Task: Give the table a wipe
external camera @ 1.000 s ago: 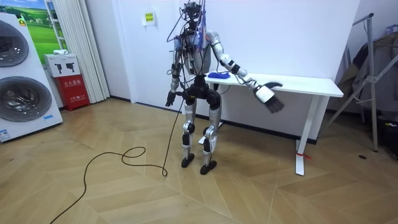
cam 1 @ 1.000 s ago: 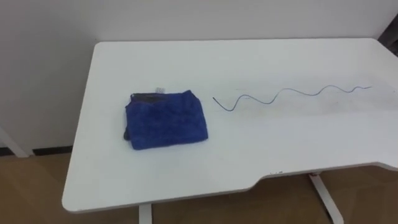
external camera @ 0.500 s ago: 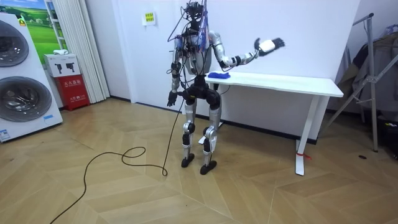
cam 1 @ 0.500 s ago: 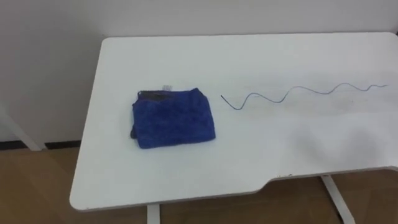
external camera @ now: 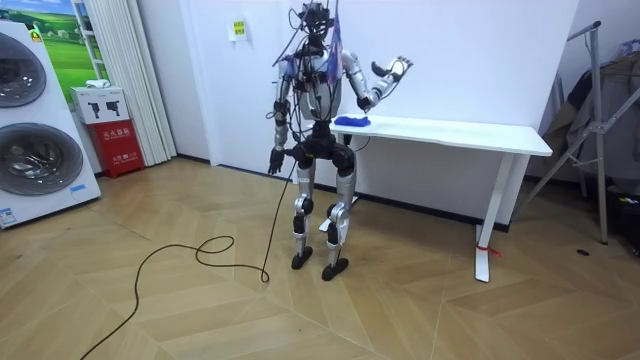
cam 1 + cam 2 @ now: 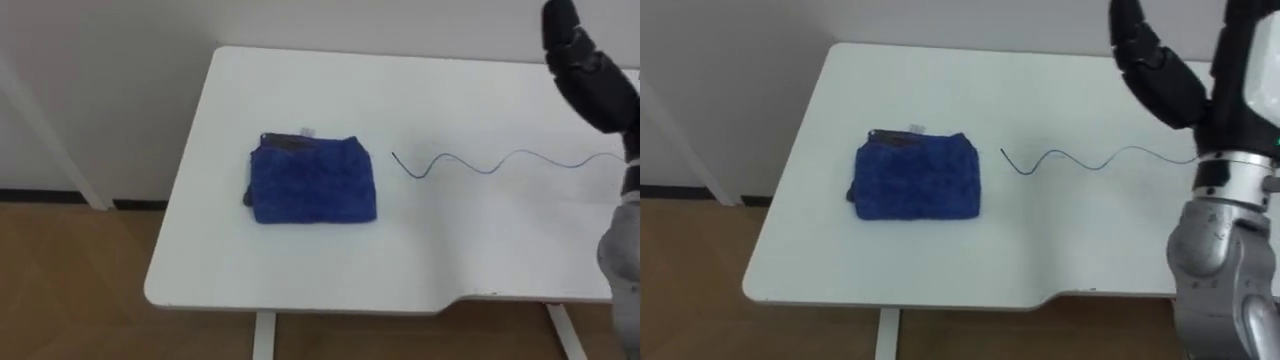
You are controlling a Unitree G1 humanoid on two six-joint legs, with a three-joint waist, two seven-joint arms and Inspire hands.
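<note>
the white surface (image 6: 400,262) is taking up most of what the robot is looking down at, with its near edge closest to the robot. a folded blue cloth (image 6: 315,185) is lying flat on the left part of it, not far from that near edge. its longer side is running left to right, along the edge. nothing is touching the cloth.

just to the right of the cloth, a thin wavy dark line (image 6: 500,162) is running away across the surface toward the right side.

the right hand (image 6: 1165,85) is hanging in the air above the far right part of the surface. its fingers are looking straight and loose, and they are holding nothing. the cloth is lying to the left of this hand and lower down, with the wavy line between them. so i am guessing this hand is needing to go left and down to get it.

in the room view the robot is standing at the end of the surface. the left hand (image 5: 274,161) is hanging down by its side, and i cannot tell how its fingers are sitting. the right hand is looking like the nearer one.
</note>
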